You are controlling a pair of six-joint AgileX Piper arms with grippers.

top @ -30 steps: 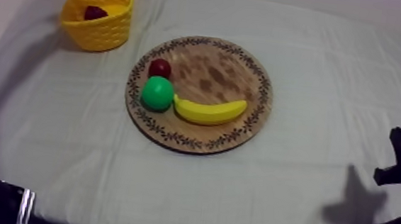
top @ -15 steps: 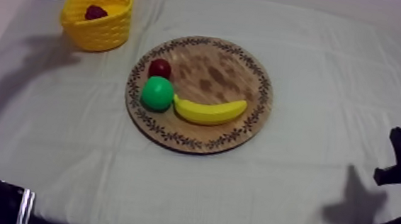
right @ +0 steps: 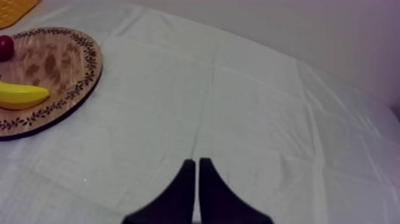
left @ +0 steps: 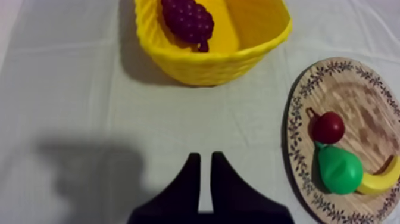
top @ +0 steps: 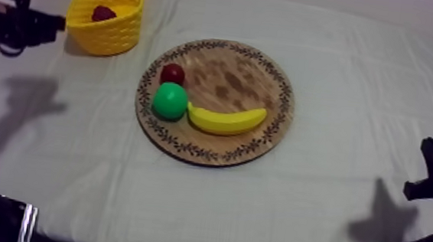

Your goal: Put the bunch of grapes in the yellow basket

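- One bunch of grapes: dark purple, lying inside the yellow basket against its wall, and off the board.
- One yellow basket: stands at the table's far left corner, well apart from the board's rim.
- One round wooden board with a patterned rim: sits mid-table and carries three fruits.
- One small red fruit: on the board's left part, just beside the pear.
- One green pear: on the board, touching the banana's end.
- One banana: lies along the board's near side and curves upward at both ends.
- Left gripper: its two black fingers are drawn together into a narrow wedge with nothing between them. It hangs over bare cloth on the near side of the basket.
- Left arm: reaches in at the upper left, just beside the basket.
- Right gripper: its two fingers are pressed together and empty. It is above the grey-white cloth, well clear of the board.
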